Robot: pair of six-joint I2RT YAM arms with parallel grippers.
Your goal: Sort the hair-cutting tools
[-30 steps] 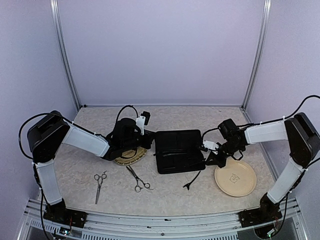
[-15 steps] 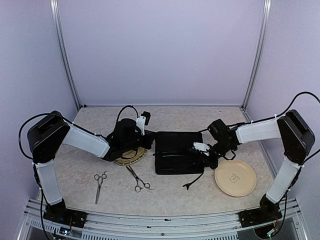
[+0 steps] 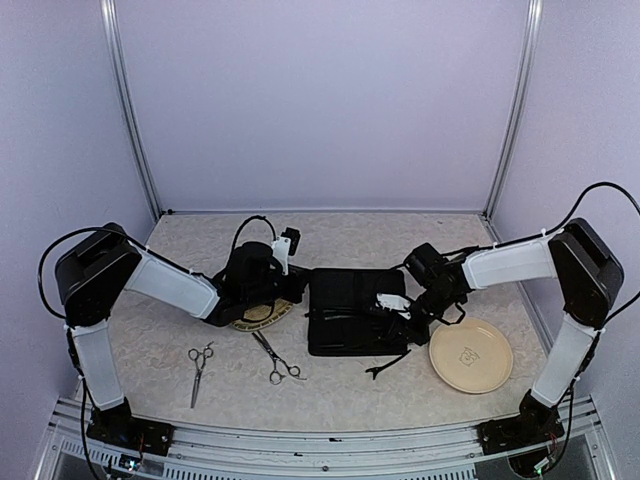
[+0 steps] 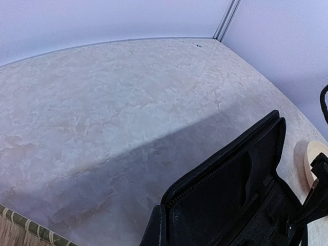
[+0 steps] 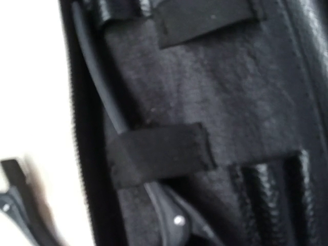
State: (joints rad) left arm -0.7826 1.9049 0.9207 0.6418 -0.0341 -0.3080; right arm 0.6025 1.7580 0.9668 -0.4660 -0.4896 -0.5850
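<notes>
Two pairs of silver scissors lie on the table near the front, one (image 3: pixel 200 362) on the left and one (image 3: pixel 277 362) nearer the middle. A black clip (image 3: pixel 385 362) lies on the table just in front of the open black zip case (image 3: pixel 350 310). The right wrist view shows another black clip (image 5: pixel 97 77) inside the case, tucked under an elastic strap (image 5: pixel 159 151). My right gripper (image 3: pixel 390 306) hovers low over the case's right half; its fingers do not show. My left gripper (image 3: pixel 297 290) sits shut at the case's left edge.
A woven bamboo tray (image 3: pixel 262 312) lies under my left wrist, left of the case. A round cream plate (image 3: pixel 470 355) sits to the right of the case. Walls and metal posts close in the back and sides.
My right gripper has swung left from the case's right edge to over the case's right half. The left arm has hardly moved.
</notes>
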